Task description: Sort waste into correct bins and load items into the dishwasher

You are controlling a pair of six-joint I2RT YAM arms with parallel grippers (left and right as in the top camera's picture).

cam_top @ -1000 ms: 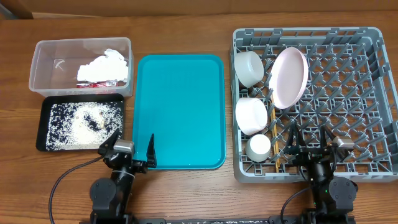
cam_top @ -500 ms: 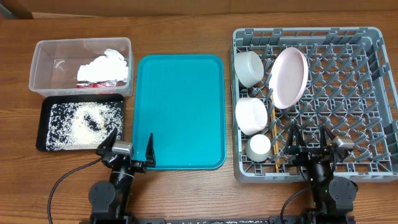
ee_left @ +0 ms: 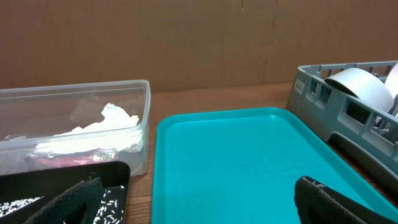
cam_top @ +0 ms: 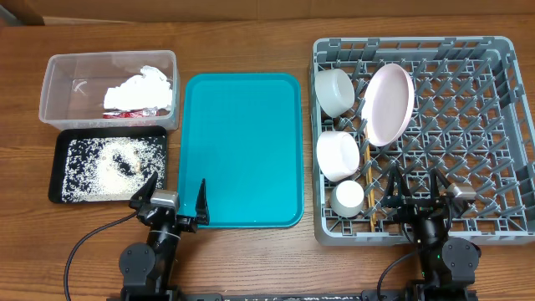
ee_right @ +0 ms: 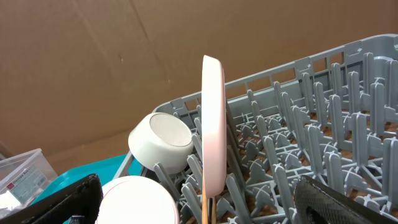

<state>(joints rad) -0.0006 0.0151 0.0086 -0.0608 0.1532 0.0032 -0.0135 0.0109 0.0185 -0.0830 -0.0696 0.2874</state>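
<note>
1. My left jaws gape wide, empty. Ahead-left, the clear tub (ee_left: 74, 102) holds the napkin (ee_left: 106, 124) and the wrapper (ee_left: 56, 160), its print too small to read.
2. The black tray (ee_left: 118, 169) with rice (ee_left: 106, 205) is cut off at my left finger.
3. My right jaws gape empty over the rack (ee_right: 348, 53). The plate (ee_right: 213, 124) stands edge-on ahead between them, the chopsticks (ee_right: 204, 214) barely showing.

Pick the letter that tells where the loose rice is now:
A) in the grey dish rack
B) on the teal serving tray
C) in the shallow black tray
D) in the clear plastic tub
C: the overhead view shows the white rice grains spread across the shallow black tray, while the clear tub behind it holds the crumpled napkin.
</note>
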